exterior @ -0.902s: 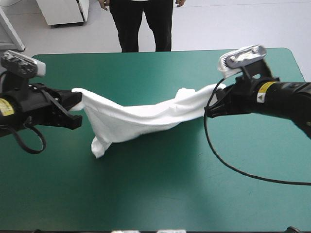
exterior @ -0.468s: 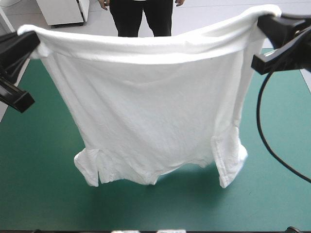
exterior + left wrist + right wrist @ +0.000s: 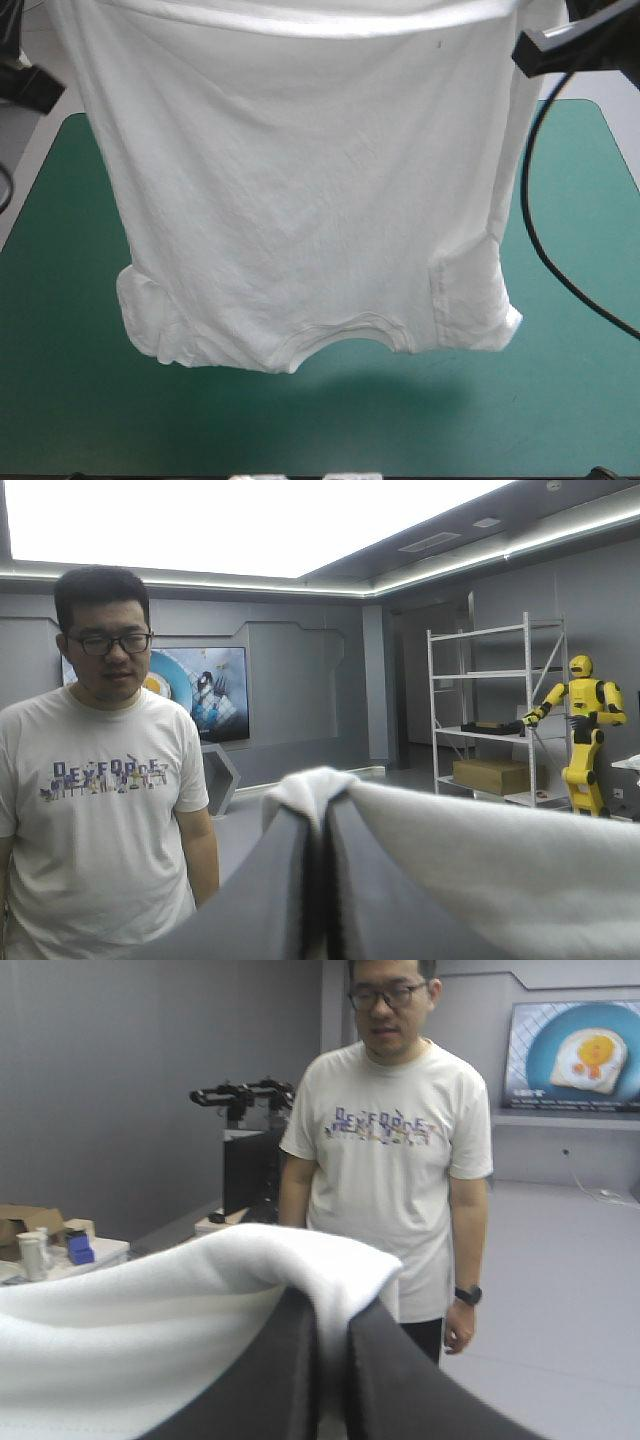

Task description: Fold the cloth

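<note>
The white T-shirt hangs spread out in the air above the teal-green table. It hangs upside down, with collar and sleeves at its lower end. My left gripper holds one upper corner at the left of the high view, and my right gripper holds the other. In the left wrist view the left gripper is shut on a fold of the T-shirt. The right wrist view shows the right gripper shut on the T-shirt, which drapes over the fingertips.
The table's teal-green cover shows under and on both sides of the hanging shirt, with a shadow below the collar. Its left edge and right edge are in view.
Both arms have risen higher over the table. The shirt, earlier a twisted band stretched between them, now hangs open and higher, its top edge near the top of the high view.
</note>
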Controlling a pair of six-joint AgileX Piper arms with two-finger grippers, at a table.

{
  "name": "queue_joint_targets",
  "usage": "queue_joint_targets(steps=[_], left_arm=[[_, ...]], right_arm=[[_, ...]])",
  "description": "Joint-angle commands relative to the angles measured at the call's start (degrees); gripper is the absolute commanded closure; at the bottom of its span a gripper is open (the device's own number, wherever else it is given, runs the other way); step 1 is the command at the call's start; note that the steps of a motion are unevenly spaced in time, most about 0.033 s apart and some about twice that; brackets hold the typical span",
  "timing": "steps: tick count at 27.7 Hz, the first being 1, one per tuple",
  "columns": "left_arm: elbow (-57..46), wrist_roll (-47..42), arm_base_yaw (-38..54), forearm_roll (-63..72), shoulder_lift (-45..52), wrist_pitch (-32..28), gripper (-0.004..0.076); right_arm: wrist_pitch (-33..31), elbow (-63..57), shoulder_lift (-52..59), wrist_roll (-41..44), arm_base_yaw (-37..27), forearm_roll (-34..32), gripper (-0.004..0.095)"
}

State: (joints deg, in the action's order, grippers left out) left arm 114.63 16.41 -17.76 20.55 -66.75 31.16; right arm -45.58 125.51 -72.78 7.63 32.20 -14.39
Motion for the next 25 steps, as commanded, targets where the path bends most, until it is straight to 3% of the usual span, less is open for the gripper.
queue_joint_targets(steps=[1, 5, 9, 16, 19, 22, 24, 25], left_arm=[[1.61, -0.12, -0.37, 1.03, -4.71, -8.74, 0.0734], [4.66, -0.12, -0.25, 0.75, -11.65, -15.99, 0.0734], [12.17, 0.36, 0.03, 0.49, -20.42, -19.76, 0.0734], [33.90, -0.12, 5.79, 7.10, -39.24, -19.42, 0.0734], [42.31, -0.11, 8.07, 11.18, -45.99, -19.49, 0.0734], [47.39, 0.09, 9.97, 16.11, -51.09, -18.73, 0.0734], [48.42, 0.24, 10.68, 18.14, -53.97, -13.88, 0.0734], [48.42, 1.59, 10.68, 18.03, -55.01, -8.21, 0.0734]], right_arm=[[5.00, 1.15, -3.52, 5.82, -0.15, -9.87, 0.0921], [7.96, 1.51, -7.74, 8.97, -3.36, -13.00, 0.0922], [13.22, 6.18, -13.80, 9.62, -10.53, -7.24, 0.0922], [16.78, 26.41, -30.63, -2.56, -23.57, 17.75, 0.0921], [19.21, 33.44, -37.24, -3.95, -26.68, 22.67, 0.0921], [16.54, 37.21, -41.76, -5.30, -28.09, 24.52, 0.0921], [12.47, 37.34, -43.80, -8.02, -28.09, 24.49, 0.0921], [8.37, 37.23, -44.82, -8.88, -28.09, 24.94, 0.0921]])
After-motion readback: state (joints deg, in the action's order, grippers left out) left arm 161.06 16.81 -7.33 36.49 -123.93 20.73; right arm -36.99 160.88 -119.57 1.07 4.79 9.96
